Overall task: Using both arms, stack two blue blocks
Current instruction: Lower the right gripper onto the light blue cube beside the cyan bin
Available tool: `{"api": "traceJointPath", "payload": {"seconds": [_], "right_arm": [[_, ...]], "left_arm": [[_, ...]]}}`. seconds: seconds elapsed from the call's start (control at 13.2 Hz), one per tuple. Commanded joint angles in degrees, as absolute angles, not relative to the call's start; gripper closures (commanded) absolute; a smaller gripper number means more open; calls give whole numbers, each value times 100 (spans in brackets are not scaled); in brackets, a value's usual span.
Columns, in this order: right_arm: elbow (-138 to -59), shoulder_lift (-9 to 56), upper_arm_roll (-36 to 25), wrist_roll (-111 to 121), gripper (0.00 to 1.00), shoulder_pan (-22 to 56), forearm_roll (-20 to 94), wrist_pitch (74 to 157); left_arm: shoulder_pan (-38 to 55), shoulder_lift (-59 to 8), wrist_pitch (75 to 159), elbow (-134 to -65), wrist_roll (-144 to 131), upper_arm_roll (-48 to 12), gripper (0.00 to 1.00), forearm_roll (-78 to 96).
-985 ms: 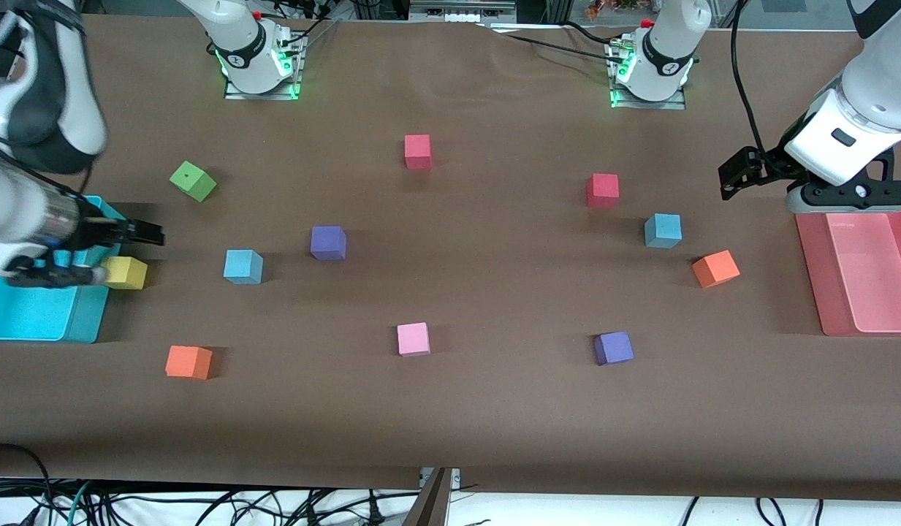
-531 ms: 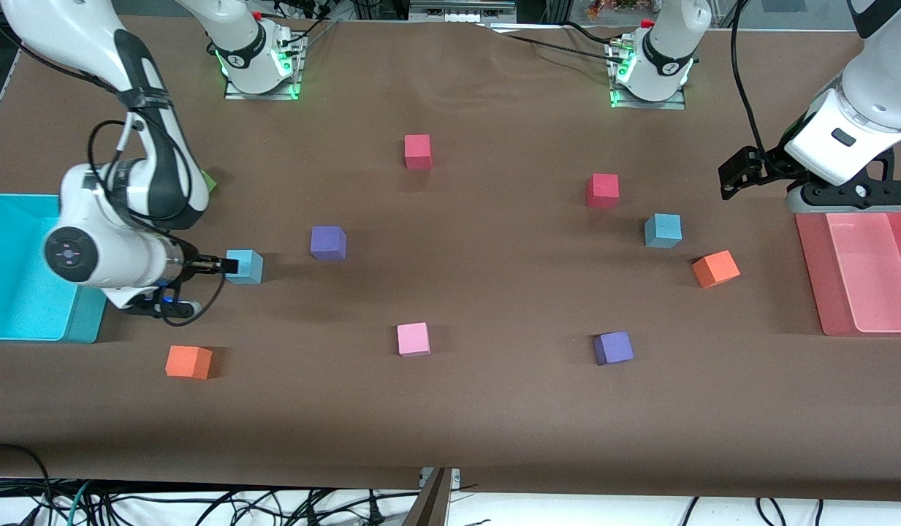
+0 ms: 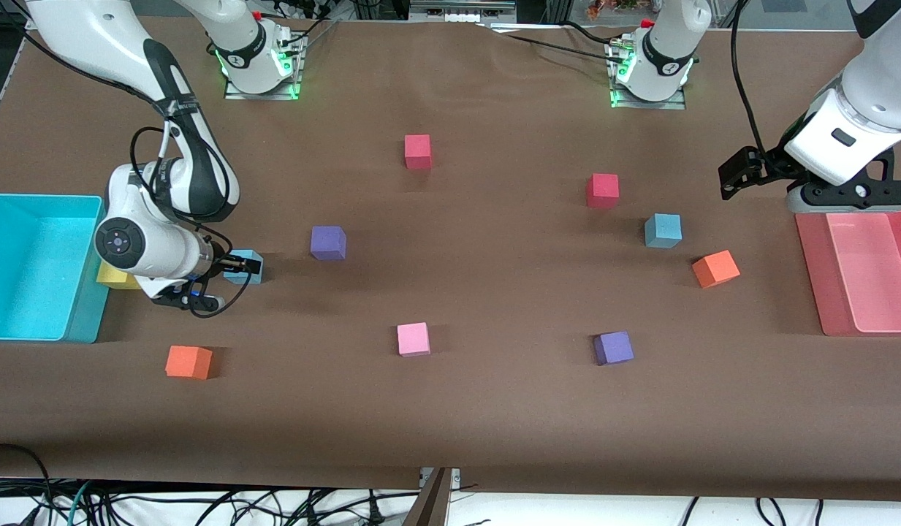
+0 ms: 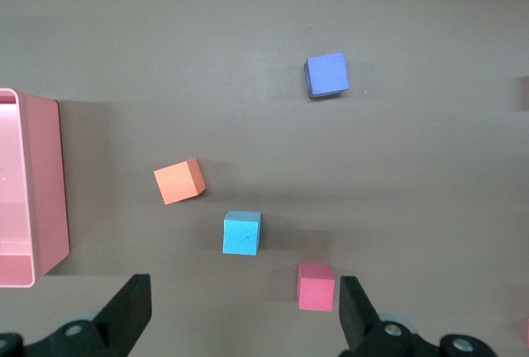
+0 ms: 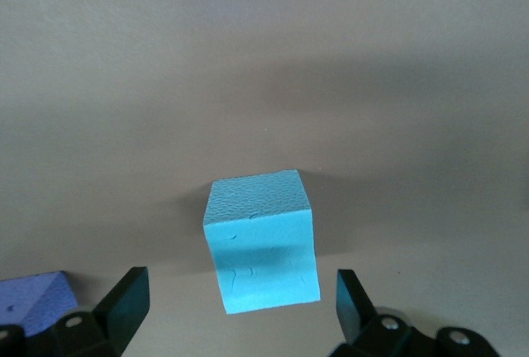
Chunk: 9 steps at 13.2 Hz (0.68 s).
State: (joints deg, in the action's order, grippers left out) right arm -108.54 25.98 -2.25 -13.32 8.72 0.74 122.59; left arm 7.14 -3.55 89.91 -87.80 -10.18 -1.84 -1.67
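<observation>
hovering wide open, right hand (image 5: 235, 311) straddles blue block (image 5: 263, 240), untouched.

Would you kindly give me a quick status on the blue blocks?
Right claw open, low over one blue block. Left claw open, waiting high beside pink bin. Other blue block untouched. Purple block between.

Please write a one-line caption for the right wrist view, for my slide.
Open right gripper poised around a sky-blue block resting on the brown table.
</observation>
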Motion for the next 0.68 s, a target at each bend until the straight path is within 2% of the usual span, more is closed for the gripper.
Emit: {"api": "traceJointPath", "payload": {"seconds": [0.0,0.61], "right_arm": [[-11214,2347,-237,-1135,0,896,70,12497],[-11320,2583,-290,-457,0,817,79,12682]], "left_arm": [[721,-396,8859,-8622,-1011,-193,0,-176],[729,-396,8859,-8622,-1011,-202,0,-176]]}}
